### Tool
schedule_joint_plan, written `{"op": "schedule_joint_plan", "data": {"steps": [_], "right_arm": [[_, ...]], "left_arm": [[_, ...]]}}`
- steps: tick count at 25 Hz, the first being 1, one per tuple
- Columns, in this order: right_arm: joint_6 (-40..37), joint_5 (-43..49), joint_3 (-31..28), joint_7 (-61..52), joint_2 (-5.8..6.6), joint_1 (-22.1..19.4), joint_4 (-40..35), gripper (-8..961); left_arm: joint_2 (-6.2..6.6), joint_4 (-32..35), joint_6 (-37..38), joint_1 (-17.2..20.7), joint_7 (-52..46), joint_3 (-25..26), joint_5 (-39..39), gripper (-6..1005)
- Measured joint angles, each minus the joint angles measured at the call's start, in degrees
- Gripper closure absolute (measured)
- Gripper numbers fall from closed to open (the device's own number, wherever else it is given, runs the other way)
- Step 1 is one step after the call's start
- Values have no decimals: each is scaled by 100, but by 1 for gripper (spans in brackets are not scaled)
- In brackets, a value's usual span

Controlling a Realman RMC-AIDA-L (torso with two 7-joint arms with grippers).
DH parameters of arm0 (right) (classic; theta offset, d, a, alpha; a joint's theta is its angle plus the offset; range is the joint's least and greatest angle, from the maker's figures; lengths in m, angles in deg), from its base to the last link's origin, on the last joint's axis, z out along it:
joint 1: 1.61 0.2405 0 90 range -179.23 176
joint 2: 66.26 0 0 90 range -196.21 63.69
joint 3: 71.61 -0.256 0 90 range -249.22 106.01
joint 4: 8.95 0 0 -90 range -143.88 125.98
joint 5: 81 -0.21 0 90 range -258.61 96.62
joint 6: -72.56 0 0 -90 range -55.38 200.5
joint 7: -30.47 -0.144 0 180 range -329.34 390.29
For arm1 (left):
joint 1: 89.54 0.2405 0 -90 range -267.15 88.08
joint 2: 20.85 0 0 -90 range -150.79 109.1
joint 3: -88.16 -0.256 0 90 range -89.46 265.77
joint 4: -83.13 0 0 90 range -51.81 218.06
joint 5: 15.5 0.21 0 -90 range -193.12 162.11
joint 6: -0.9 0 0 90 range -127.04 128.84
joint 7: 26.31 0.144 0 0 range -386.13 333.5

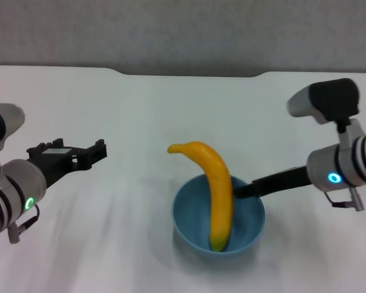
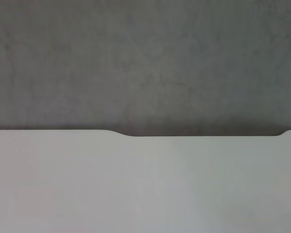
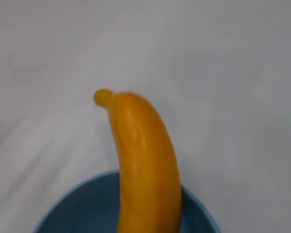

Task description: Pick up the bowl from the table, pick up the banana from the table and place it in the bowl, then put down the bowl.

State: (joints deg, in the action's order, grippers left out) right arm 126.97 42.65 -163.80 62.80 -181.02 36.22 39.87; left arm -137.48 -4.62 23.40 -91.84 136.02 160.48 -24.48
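Observation:
The light-blue bowl (image 1: 195,223) is at the front middle of the white table (image 1: 140,110). The yellow-orange banana (image 1: 215,183) leans in it, lower end inside, upper end sticking out over the far rim. My right gripper (image 1: 241,190) reaches in from the right and is part open at the bowl's right rim. I cannot tell whether the bowl rests on the table or hangs just above it. The right wrist view shows the banana (image 3: 145,160) rising out of the bowl (image 3: 82,208). My left gripper (image 1: 91,152) is open and empty, off to the left above the table.
The table's far edge has a shallow notch (image 1: 189,74) against a grey wall (image 1: 183,30). The left wrist view shows only bare tabletop (image 2: 136,184), the notch (image 2: 203,135) and the wall.

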Motion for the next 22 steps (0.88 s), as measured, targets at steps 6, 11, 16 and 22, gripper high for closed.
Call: {"op": "schedule_joint_plan", "data": {"steps": [6, 11, 16, 22], "right_arm": [[-169, 320, -155, 81, 3, -825, 1219, 316], [-845, 107, -163, 442, -21, -1505, 1754, 319], [-1618, -766, -35, 1439, -29, -1923, 1733, 321], [-2916, -2862, 594, 3827, -37, -2266, 1129, 326]], "left_arm": [[0, -12, -241, 111, 0, 70, 6, 132], [0, 107, -1143, 461, 26, 83, 30, 131], [0, 621, -2116, 529, 29, 34, 37, 133], [-7, 1848, -3893, 501, 3, -21, -13, 134]]}}
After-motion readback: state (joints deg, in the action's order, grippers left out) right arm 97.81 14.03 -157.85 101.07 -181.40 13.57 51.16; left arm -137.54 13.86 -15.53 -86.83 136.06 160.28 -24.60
